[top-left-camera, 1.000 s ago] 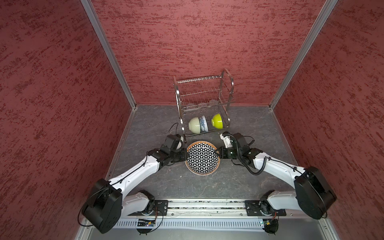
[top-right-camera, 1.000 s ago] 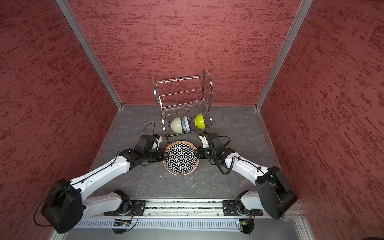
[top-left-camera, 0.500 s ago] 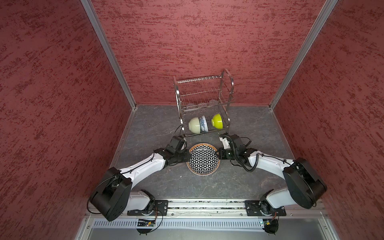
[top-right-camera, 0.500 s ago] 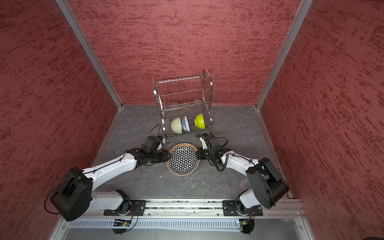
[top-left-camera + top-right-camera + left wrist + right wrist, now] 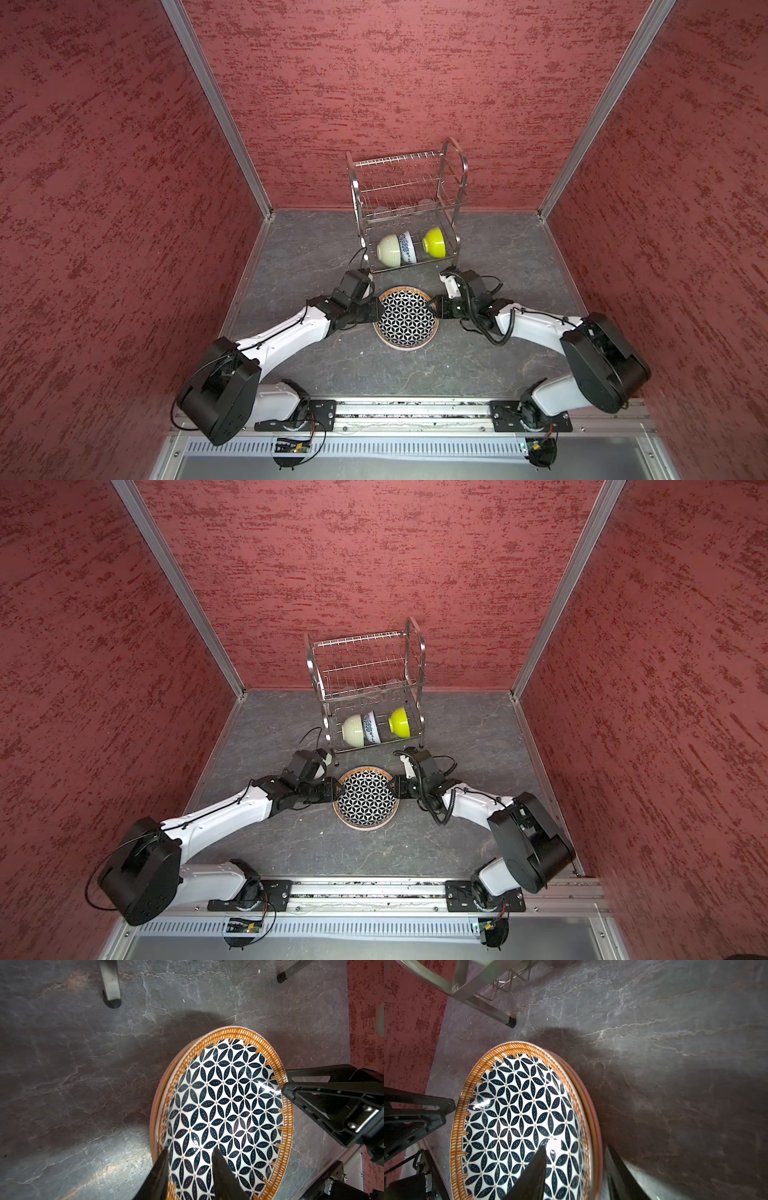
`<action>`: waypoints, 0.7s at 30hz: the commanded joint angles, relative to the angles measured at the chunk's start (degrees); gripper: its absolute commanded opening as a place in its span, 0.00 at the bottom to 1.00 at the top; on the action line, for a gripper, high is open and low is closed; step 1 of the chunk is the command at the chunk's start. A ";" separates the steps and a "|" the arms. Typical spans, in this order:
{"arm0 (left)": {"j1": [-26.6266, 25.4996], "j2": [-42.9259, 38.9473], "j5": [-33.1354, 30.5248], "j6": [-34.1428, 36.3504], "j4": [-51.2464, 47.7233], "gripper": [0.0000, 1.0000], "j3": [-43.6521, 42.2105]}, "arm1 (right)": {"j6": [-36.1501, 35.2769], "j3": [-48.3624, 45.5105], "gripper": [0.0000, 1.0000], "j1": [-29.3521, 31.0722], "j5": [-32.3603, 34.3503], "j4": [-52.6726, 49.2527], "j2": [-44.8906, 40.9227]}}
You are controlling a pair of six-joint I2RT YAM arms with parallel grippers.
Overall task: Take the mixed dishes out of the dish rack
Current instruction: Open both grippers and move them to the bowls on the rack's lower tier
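A round patterned plate (image 5: 406,318) lies flat and face up in the middle of a grey stone-look table (image 5: 307,249). It has a black-and-white petal design inside an orange-tan rim. Being round, it has no long axis. It tops a short stack, and the edge of a pink plate (image 5: 598,1132) shows beneath it.

Two black-and-white robot arms reach in from the near edge. The left gripper (image 5: 376,311) meets the plate at its 9 o'clock and the right gripper (image 5: 432,306) meets it at its 3 o'clock. In each wrist view the two dark fingers stand apart astride the rim, one over the patterned face and one outside the stack. Both are released, clasping nothing.

At 12 o'clock from the plate, near the back wall, stands the shiny two-tier wire dish rack (image 5: 464,178), upright, with its long axis running 9 to 3. On its lower tier three bowls stand on edge with their mouths toward 3 o'clock. A cream bowl (image 5: 387,250) is pressed against a blue-floral bowl (image 5: 408,248), with a lime bowl (image 5: 434,243) just beside them. Faint clear glasses (image 5: 425,203) sit on the upper tier.
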 commanded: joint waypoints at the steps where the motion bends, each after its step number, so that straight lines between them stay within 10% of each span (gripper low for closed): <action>1: -0.23 -2.25 -0.99 1.09 -0.74 0.37 1.87 | -0.88 -0.59 0.50 -0.22 2.66 -0.47 -1.74; 21: 0.03 -15.01 -16.02 0.61 -1.93 0.74 -0.43 | -7.76 3.16 0.59 -4.55 16.35 -7.89 -18.40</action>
